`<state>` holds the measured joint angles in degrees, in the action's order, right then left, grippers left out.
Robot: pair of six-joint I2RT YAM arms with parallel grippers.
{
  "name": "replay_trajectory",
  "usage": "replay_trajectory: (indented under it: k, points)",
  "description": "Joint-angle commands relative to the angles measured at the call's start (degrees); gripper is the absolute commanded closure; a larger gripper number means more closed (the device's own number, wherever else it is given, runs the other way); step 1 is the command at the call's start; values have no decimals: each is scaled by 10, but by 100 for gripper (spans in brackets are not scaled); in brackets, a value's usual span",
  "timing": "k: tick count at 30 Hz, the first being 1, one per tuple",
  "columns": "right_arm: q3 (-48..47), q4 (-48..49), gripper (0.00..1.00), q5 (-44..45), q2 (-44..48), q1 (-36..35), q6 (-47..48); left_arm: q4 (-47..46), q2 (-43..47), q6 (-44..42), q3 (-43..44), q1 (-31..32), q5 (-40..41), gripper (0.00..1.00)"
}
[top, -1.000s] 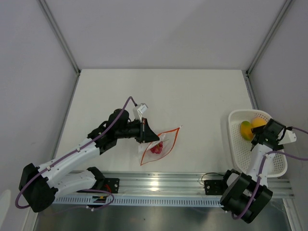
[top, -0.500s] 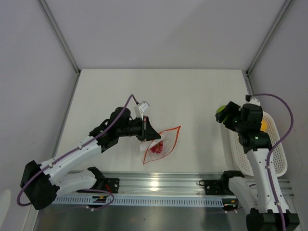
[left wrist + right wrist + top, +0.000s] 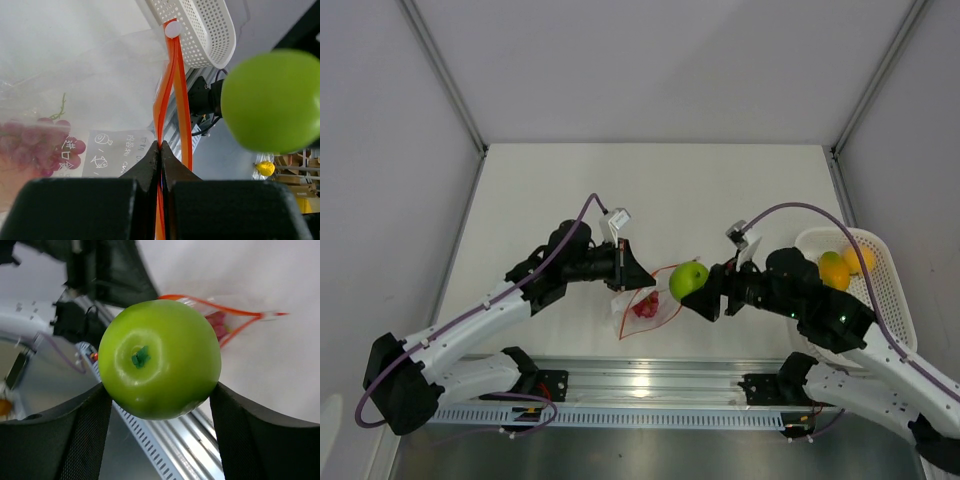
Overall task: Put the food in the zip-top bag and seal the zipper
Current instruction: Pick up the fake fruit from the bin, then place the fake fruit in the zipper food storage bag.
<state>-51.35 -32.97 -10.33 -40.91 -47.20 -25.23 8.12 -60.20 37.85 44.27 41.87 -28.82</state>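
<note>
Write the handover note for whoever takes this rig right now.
Left gripper: shut, pinching the zipper and holding the bag by its mouth, which gapes open.
Right gripper: closed on the green fruit, at the bag's mouth, not yet inside.
Done: red fruit is in the bag.
Left: drop the green fruit in, bring two yellow-orange fruits from the basket, seal the zipper.
</note>
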Motion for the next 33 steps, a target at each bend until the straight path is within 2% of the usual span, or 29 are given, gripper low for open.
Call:
replay_trajectory:
  k: [1,4,7,11,15,21,22,23,24,25,27,28,29,33]
  points:
    - [-17,53,98,57,-44,-115,4,-17,-1,15,25,-1,-12,99]
    - [-39,65,98,150,-93,-220,17,-15,3,18,25,-1,-11,99]
    - [-47,70,98,182,-135,-252,14,-12,11,20,24,-1,-10,99]
    - [-34,65,98,209,-150,-257,4,3,23,15,28,-1,-5,100]
    - [4,79,96,234,-128,-253,-3,9,29,13,28,-1,1,99]
    - [3,72,81,263,-138,-244,-10,-12,33,25,19,-1,-8,100]
    - [0,72,77,264,-142,-243,-10,-12,33,26,19,-1,-8,99]
    - [-2,72,63,268,-146,-243,-11,-11,34,24,19,-1,-8,99]
    - [-3,70,54,272,-153,-244,-17,-9,35,24,20,-1,-8,99]
    - [-5,70,37,276,-156,-243,-19,-7,37,23,20,0,-8,99]
    - [-6,68,19,283,-159,-243,-22,-3,42,21,22,-1,-5,99]
    - [-7,67,14,284,-159,-243,-22,1,43,21,23,-1,-3,99]
    - [-7,66,1,286,-158,-243,-23,1,44,19,23,-1,-3,99]
    - [-5,57,1,312,-146,-243,-26,1,41,17,22,-1,-3,100]
